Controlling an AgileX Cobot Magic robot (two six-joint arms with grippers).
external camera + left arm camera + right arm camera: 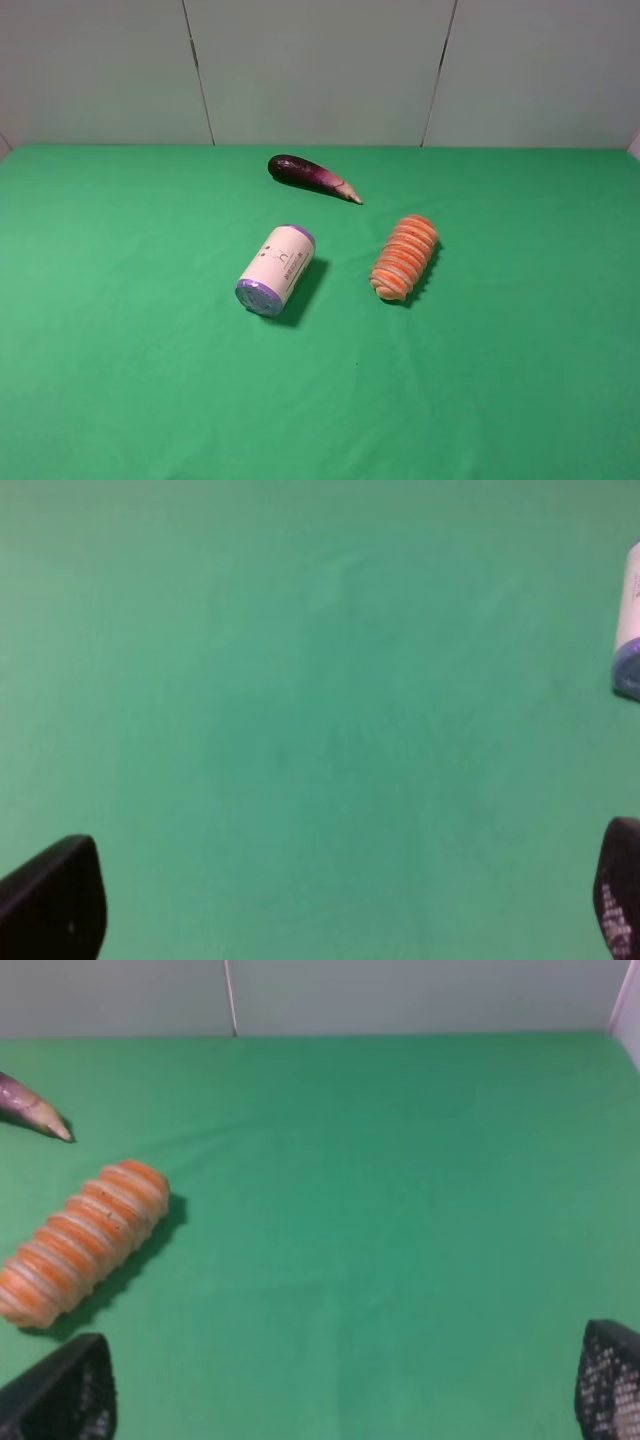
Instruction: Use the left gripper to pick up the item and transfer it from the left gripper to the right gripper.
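Note:
The item, an orange roll with pale spiral ribs point(404, 257), lies on the green table point(120, 300), right of centre. It also shows in the right wrist view point(82, 1241). No arm shows in the exterior high view. My left gripper point(330, 905) is open over bare green cloth, only its two dark fingertips point(55, 900) in view at the picture's corners. My right gripper point(340, 1385) is open and empty, its fingertips point(65, 1395) wide apart, with the item lying apart from it toward one side.
A white cylinder with purple ends point(276, 269) lies left of the item; its end shows in the left wrist view point(628, 630). A dark purple eggplant point(310, 176) lies behind both; its tip shows in the right wrist view point(35, 1110). Grey wall panels point(320, 70) stand behind the table.

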